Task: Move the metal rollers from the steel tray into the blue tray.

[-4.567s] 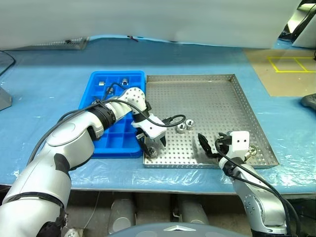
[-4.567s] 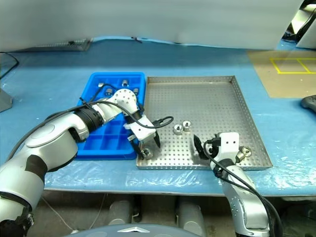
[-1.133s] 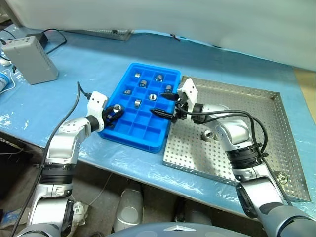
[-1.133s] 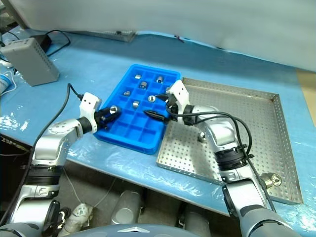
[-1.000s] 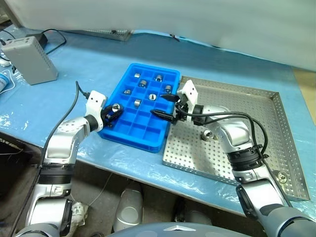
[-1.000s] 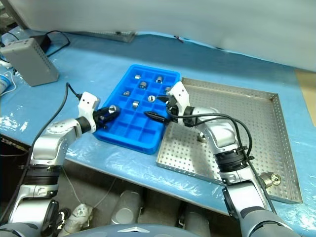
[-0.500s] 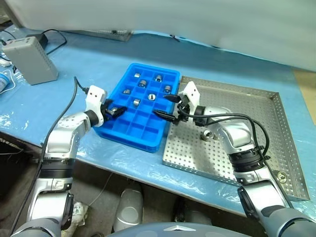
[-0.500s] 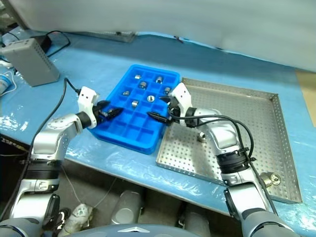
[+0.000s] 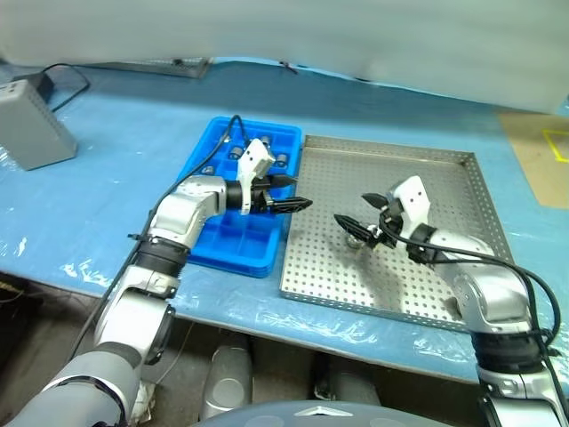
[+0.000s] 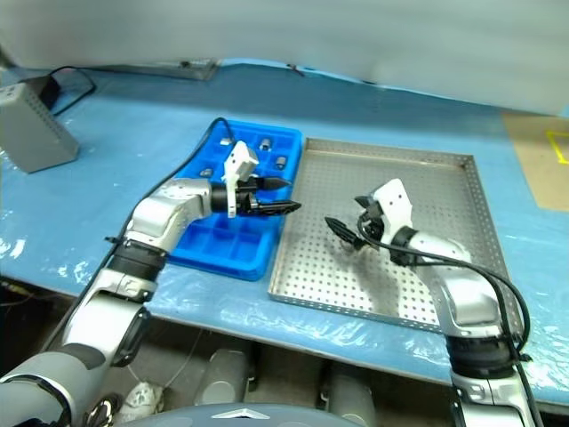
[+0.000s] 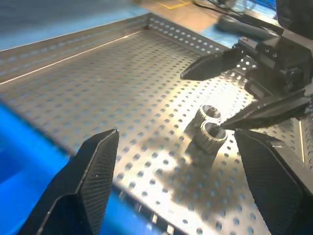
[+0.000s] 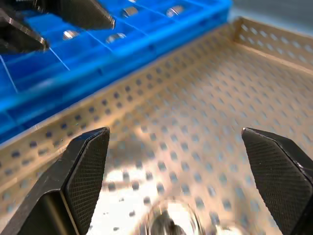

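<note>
The blue tray [image 9: 222, 233] lies left of the steel tray [image 9: 418, 178], and several metal rollers [image 10: 280, 162] sit in its far compartments. Two more rollers [image 11: 211, 134] stand side by side on the steel tray's perforated floor. My left gripper [image 9: 292, 193] is open and empty, pointing right over the seam between the two trays. My right gripper [image 9: 356, 211] is open too, hovering just above the two rollers, which it partly hides in the eye views. The right wrist view has one roller [image 12: 171, 223] low between my fingers [image 12: 83, 166].
A grey box [image 9: 27, 133] with a black cable stands at the far left on the blue table cover. A tan patch with yellow tape [image 9: 556, 142] shows on the table's right side. The table's front edge runs close below both trays.
The camera has swung right. My left gripper let go of its roller at the blue tray and swung right, open. My right gripper drew back from the blue tray to the steel tray's rollers.
</note>
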You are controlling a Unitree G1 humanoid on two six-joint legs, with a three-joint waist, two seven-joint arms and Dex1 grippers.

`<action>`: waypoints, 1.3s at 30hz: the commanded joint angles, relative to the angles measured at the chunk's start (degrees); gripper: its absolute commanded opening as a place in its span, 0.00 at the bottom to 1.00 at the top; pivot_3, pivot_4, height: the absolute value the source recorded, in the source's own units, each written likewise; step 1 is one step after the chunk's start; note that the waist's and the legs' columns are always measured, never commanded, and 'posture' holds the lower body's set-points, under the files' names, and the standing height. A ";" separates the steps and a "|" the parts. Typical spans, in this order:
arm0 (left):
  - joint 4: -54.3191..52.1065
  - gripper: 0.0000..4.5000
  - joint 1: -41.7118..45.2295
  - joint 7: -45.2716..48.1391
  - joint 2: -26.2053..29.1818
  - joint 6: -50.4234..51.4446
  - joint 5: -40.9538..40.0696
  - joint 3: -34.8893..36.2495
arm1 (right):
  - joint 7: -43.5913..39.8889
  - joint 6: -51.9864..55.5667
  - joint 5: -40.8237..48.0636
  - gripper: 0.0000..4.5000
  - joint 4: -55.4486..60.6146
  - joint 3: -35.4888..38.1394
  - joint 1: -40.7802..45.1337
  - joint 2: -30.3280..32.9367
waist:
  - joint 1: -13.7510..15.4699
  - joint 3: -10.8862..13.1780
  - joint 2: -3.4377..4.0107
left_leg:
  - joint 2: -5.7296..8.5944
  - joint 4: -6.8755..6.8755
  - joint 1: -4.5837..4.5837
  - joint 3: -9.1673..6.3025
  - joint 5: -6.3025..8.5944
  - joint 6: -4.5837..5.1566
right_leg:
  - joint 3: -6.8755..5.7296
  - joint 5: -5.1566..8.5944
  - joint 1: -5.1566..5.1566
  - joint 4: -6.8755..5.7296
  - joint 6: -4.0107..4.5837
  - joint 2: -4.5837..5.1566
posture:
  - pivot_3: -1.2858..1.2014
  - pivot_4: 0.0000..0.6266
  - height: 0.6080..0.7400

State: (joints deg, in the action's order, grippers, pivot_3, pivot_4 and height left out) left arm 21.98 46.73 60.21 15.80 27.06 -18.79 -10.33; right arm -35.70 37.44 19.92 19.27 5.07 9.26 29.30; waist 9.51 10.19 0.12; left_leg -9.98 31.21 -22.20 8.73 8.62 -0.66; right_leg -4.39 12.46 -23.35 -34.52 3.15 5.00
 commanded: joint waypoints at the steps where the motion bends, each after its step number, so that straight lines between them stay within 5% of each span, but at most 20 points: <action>1: 2.67 0.89 1.74 2.45 -0.61 -3.40 1.14 -0.59 | 1.25 0.35 1.34 1.00 4.00 1.83 -2.08 0.25 | -1.32 0.00 0.00 | 0.01 -0.01 -0.01 0.00 0.00 0.01 | -0.02 0.01 0.01 0.02 -0.02 0.00 | 0.51 0.24 1.00; 18: 2.02 0.89 0.58 1.88 -2.96 -4.32 3.16 -0.52 | 3.61 -7.68 -3.22 1.00 -12.37 -0.48 -3.67 -1.83 | -2.58 0.00 0.00 | 0.08 0.09 0.01 0.01 0.20 0.36 | -0.09 0.00 0.17 0.14 0.02 0.10 | 0.52 0.24 1.00; 36: 2.56 0.89 0.66 -1.24 -3.49 -4.25 3.63 -0.24 | -0.75 -6.07 -1.25 1.00 -9.83 -6.47 -2.09 -2.39 | -2.60 0.00 0.00 | 0.05 0.05 0.23 0.01 0.17 0.37 | -0.10 0.01 0.39 0.16 0.03 0.09 | 0.53 0.24 1.00; 39: 2.62 0.90 0.51 -1.68 -3.62 -4.39 3.92 -0.32 | -1.52 -5.78 -1.14 0.86 -8.87 -6.69 -2.44 -1.71 | -2.54 0.00 0.00 | 0.05 0.04 0.18 0.01 0.20 0.41 | -0.11 0.00 0.38 0.25 0.03 0.09 | 0.53 0.24 1.00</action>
State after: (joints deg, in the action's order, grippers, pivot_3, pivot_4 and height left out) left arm 26.06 46.74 58.79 12.12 23.12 -14.96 -11.35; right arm -36.73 31.32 18.65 8.78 -1.63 7.41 26.87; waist 6.98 10.19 0.12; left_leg -9.93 31.26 -22.06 8.74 8.83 -0.22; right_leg -4.51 12.46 -22.97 -34.24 3.18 5.09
